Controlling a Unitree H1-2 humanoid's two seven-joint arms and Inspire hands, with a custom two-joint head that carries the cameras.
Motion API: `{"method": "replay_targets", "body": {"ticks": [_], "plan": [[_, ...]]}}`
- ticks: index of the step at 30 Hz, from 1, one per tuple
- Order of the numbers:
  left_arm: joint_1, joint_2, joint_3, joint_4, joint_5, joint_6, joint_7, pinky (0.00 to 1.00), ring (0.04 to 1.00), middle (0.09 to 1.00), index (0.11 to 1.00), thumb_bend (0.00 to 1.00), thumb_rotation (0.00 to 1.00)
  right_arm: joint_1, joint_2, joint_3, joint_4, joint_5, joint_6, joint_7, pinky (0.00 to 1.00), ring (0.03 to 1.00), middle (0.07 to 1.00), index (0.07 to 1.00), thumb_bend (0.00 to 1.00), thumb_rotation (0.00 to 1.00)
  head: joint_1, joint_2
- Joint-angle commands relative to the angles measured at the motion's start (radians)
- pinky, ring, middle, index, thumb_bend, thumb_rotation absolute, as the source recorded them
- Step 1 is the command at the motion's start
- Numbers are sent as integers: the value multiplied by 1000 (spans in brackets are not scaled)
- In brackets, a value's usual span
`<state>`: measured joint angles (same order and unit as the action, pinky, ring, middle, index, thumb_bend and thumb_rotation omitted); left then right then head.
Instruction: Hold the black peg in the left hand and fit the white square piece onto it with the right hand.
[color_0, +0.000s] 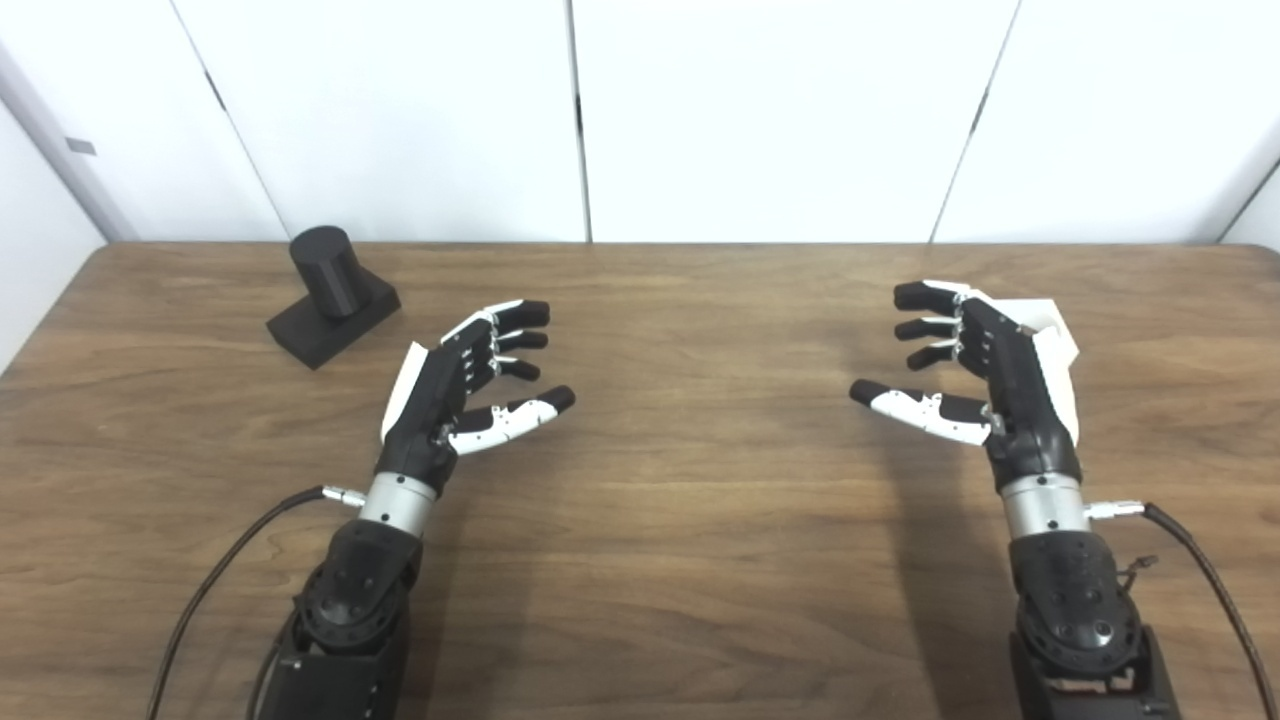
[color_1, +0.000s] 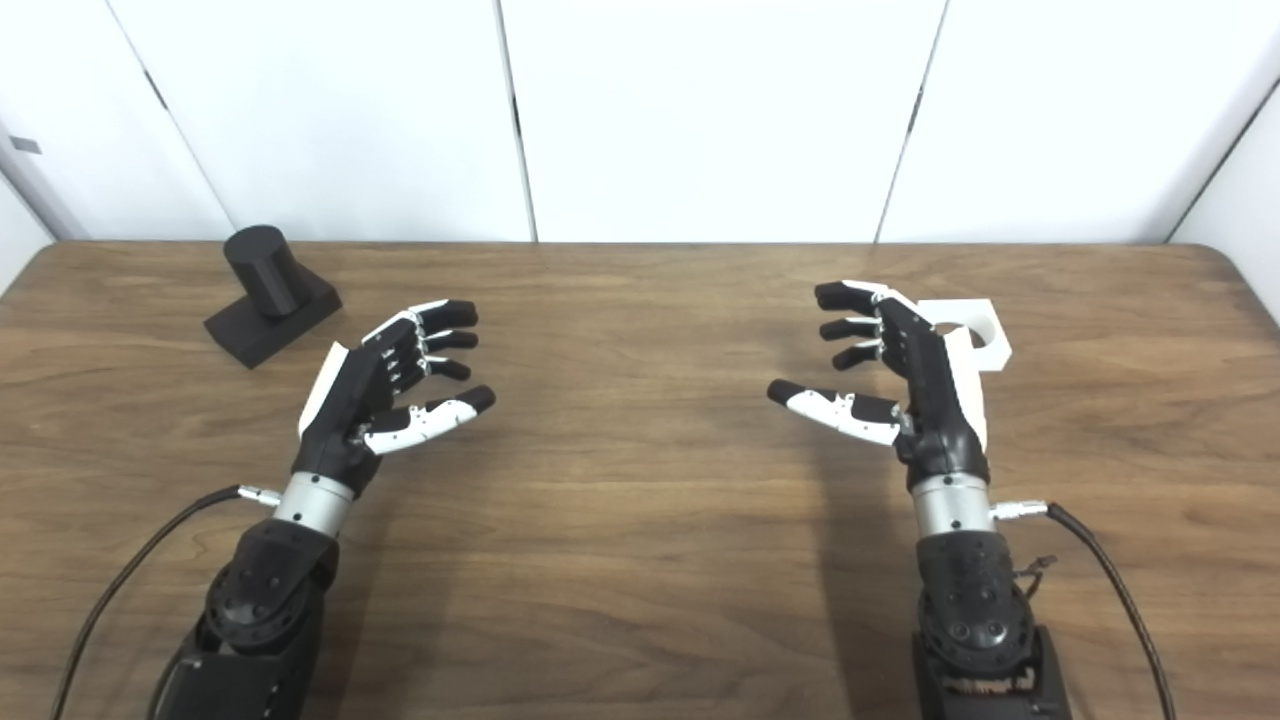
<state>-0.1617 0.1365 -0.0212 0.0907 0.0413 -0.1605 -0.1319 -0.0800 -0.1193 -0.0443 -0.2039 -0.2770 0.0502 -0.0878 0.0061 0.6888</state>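
Fingers spread, my left robot hand (color_0: 455, 385) and right robot hand (color_1: 905, 375) hover empty, so black peg (color_0: 330, 295) and white square piece (color_1: 975, 335) rest ungrasped on the table (color_0: 680, 520).

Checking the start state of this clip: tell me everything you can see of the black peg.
The black peg is a matte black round post rising from a flat, dark, rectangular base, the post leaning slightly. It looks like plastic, though that is a guess. It sits on the wooden table at the far left, near the back edge, its base turned at an angle to that edge. Nothing touches it: the left hand is open, nearer the camera and to its right.
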Motion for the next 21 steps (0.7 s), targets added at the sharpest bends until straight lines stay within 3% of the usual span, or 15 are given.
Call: {"method": "replay_targets", "body": {"ticks": [1,7,13,18,21], "plan": [[-33,4,0,-27,-3,-20,3,615,744,789,742,736,90,-26,-7,-3,-13,4,-39,-7,487,617,702,673,658,0,4,1],[-30,5,-3,-31,-3,-18,0,632,751,791,744,724,94,-24,-7,0,-17,2,-40,-5,488,622,706,672,655,0,8,1],[-18,0,-10,-20,5,-34,7,644,748,789,738,720,83,-13,-12,0,11,6,-84,-10,488,622,700,668,652,0,44,-56],[-10,-13,-20,7,11,-66,14,606,734,780,733,711,69,-2,-15,-4,29,-2,-118,-17,493,625,691,658,656,0,116,-123],[-5,-18,-24,7,11,-65,14,594,735,780,734,706,61,5,-18,-6,29,5,-133,-11,488,627,694,660,647,0,123,-133]]}}
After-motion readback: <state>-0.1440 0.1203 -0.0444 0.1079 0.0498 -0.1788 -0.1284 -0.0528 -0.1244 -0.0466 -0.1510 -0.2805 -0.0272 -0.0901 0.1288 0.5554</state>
